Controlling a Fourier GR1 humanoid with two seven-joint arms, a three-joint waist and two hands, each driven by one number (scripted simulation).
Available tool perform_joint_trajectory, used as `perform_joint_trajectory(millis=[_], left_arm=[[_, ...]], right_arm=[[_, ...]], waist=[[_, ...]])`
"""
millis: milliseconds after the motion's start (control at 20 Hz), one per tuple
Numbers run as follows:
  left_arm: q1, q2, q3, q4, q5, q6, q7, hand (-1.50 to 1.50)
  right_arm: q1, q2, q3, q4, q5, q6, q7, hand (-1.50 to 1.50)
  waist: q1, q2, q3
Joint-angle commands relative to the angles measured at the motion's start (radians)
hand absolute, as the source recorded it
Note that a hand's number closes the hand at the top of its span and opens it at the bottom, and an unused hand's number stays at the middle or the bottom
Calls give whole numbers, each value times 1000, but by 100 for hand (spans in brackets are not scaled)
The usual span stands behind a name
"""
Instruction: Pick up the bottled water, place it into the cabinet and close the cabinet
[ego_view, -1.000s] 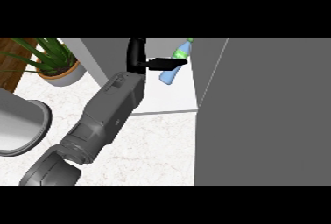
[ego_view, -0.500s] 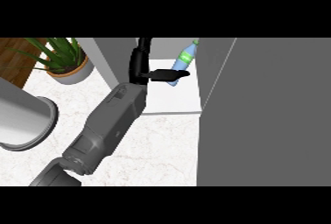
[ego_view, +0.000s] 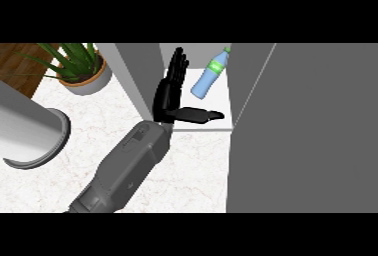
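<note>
Just to the right of the hand's fingers, the bottle (ego_view: 209, 75) sits inside the cabinet (ego_view: 221, 117), leaning with its green cap away from the arm, on the pale shelf. Which hand this is I honestly can't tell; only one arm shows. It's flat open, fingers straight and thumb sticking out sideways, holding nothing, and the bottle looks apart from it.

So I'd say the placing step is basically done and closing is what's left. Next move, as I read it: pull the hand back out of the opening, then get onto the big grey door (ego_view: 310, 125) off to the thumb side and swing it shut. The hand itself is what's in the way right now.

Other stuff: a potted plant (ego_view: 77, 70) and a grey bowl-ish thing (ego_view: 33, 137) on the far side of the forearm, well clear.
</note>
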Motion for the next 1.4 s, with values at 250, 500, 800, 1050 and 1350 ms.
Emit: perform_joint_trajectory(millis=[250,500,800,1050,1350], left_arm=[[308,6,-174,-413,-34,13,27,-150],[389,100,-176,-588,-15,-16,114,150],[540,217,-182,-746,-10,-25,150,150],[719,328,-178,-898,-10,-65,105,-150],[829,410,-76,-1022,61,-67,117,-150]], right_arm=[[29,11,48,-113,61,-37,45,-150],[65,-75,33,-189,61,30,51,-150],[73,-194,61,-163,156,147,21,150],[68,-242,120,-155,239,216,-44,150],[99,-276,205,-288,282,223,-40,150]], waist=[[21,-2,0],[14,0,0],[8,0,0],[11,-4,0],[4,-10,-3]])
